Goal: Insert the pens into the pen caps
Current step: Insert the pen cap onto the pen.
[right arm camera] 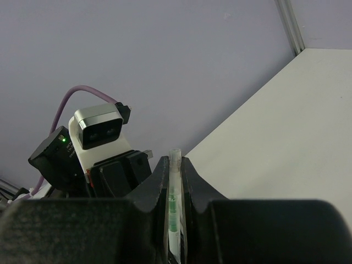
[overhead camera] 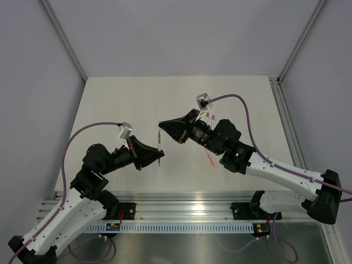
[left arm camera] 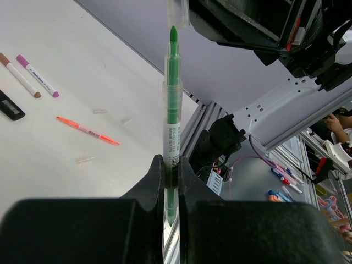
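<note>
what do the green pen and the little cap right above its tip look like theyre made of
Green pen: probably plastic, a clear glossy barrel over a green core, with a printed white label band. Cap: likely clear, faintly frosted plastic; the background shows through it.

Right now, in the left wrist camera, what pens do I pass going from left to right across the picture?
In order: brown-tipped pen → purple-tipped pen → orange-red pen → green pen, held in the left fingers.
</note>
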